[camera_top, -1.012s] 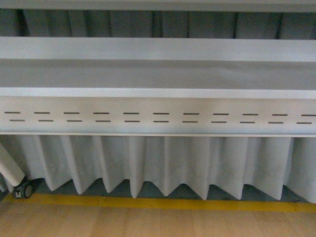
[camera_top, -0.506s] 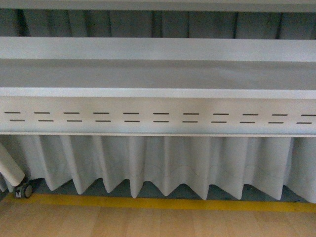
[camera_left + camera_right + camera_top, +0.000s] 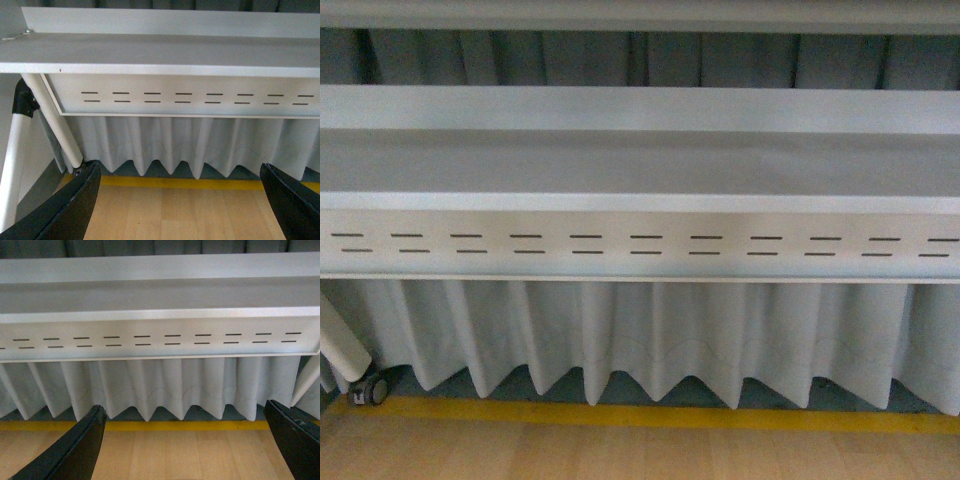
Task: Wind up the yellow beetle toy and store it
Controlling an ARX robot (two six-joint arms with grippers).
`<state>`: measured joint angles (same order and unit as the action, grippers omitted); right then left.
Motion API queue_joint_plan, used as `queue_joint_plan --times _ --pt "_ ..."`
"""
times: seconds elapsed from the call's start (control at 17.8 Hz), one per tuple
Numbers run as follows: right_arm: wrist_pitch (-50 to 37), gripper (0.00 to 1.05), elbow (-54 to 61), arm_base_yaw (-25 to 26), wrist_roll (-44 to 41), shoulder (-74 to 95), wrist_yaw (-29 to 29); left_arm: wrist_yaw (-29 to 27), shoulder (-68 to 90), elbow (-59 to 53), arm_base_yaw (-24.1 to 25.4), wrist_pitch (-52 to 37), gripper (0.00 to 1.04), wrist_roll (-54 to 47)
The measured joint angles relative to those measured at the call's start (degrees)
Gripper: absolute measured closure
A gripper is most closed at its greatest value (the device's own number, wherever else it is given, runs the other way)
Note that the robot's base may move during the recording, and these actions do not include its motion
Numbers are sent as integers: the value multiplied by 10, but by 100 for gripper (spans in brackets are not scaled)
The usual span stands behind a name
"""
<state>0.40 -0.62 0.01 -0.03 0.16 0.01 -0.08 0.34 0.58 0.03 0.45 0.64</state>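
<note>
Between the left fingers point(image 3: 75, 205), two dark tips at the lower corners of the left wrist view, the gap is wide and holds nothing: released. Right fingers point(image 3: 75, 450): also two, spread just as wide, nothing gripped.

Yellow beetle toy: appears in none of the three views. Its position, heading and long axis can't be told.

Past the fingertips, both wrist views:
- light wooden floor point(image 3: 180, 215), bare boards
- one yellow line point(image 3: 180, 182) across the floor, at the foot of the curtain
- one pleated pale grey curtain point(image 3: 200, 145) hanging under the table, its hem zigzagging just above the line

Above that:
- one grey table point(image 3: 640, 202), long edge running side to side across the front view
- one pale panel point(image 3: 640, 245) below its edge, carrying two rows of short dark slots. Eleven per row in the front view, the last cut by the frame edge.

Left wrist view, at the table's end:
- two white tube legs, one slanted leg point(image 3: 52, 120) and one outer leg point(image 3: 12, 165)
- one black joint point(image 3: 25, 97) where they meet

Front view, lower left corner: one white leg, with one small dark caster point(image 3: 368, 390) at its foot, sitting by the yellow line. Neither arm is in the front view.
</note>
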Motion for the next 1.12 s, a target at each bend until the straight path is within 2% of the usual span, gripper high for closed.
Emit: queue_joint_plan --times 1.12 --pt "-2 7 0 0 0 0 0 1 0 0 0 -2 7 -7"
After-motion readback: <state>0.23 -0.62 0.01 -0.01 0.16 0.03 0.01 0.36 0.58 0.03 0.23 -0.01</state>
